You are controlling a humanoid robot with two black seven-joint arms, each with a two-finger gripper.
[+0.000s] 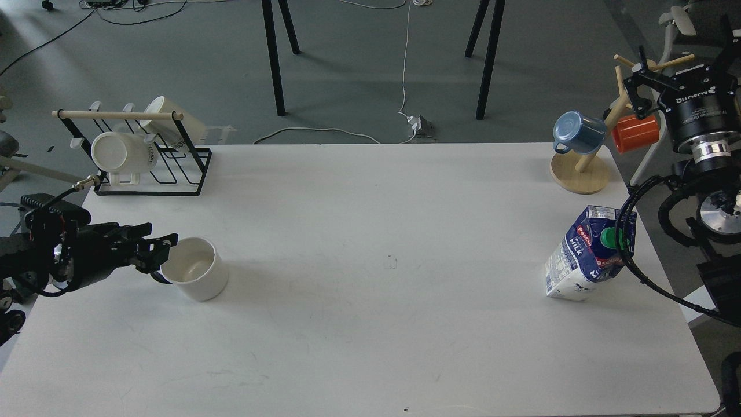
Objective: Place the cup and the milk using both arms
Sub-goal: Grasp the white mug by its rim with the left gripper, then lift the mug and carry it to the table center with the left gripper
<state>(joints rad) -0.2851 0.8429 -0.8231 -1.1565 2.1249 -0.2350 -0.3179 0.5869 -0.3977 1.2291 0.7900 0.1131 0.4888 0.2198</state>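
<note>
1. Left claw [157, 255]: it sits at the left wall of the cup [194, 268], at the handle side. The fingers are dark and seen nearly end-on, so it cannot be told how far they are open or whether they grip the handle or rim.
2. Cup: upright on the bench [359, 324], left side, near the edge. Risk: if the grip is only partial, a lift could tip or drop the cup; a sideways push could slide it off the left edge.
3. Dish rack [151, 168]: holds white mugs [118, 153] behind the cup. One mug bears partly legible lettering, apparently "HOME". Risk: a high, rearward lift could strike the rack.
4. Milk [587, 255]: carton on the bench, right side, upright, apart from any claw. Legible: "MILK" in white and a red logo, partly readable. A black arm cable crosses in front of it. Risk: the cable could drag the carton over.
5. Right claw [637, 90]: raised beside the mug tree [582, 171], well above the milk, holding nothing; fingers appear spread. The wrist body reads "ROBOTIQ". Risk: it could knock the orange mug [634, 133].
</note>
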